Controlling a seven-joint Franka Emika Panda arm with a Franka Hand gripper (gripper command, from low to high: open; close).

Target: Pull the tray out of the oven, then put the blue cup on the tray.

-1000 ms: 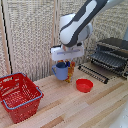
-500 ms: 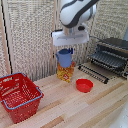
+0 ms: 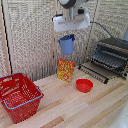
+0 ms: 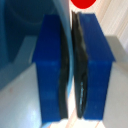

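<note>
One cup: the blue cup [image 3: 67, 44] is hanging in the air above the bench [image 3: 95, 107], well clear of it.
Fingers: the fingers [image 4: 67, 75] are clamping the cup's rim.
Tray: the tray [image 3: 111, 60] is pulled out of the oven [image 3: 114, 52].
Bowl: the red bowl [image 3: 84, 85] is resting near the oven door.

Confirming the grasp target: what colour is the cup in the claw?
Light blue cup, clearest in the exterior view.

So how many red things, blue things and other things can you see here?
Red: 2, the red plastic basket and the small red bowl.
Blue: 1, the light-blue cup, held up by the end effector.
Yellow-orange: 1, the box.
Black and silver: 1, the toaster oven, wire tray pulled out.
Total: 5.
</note>
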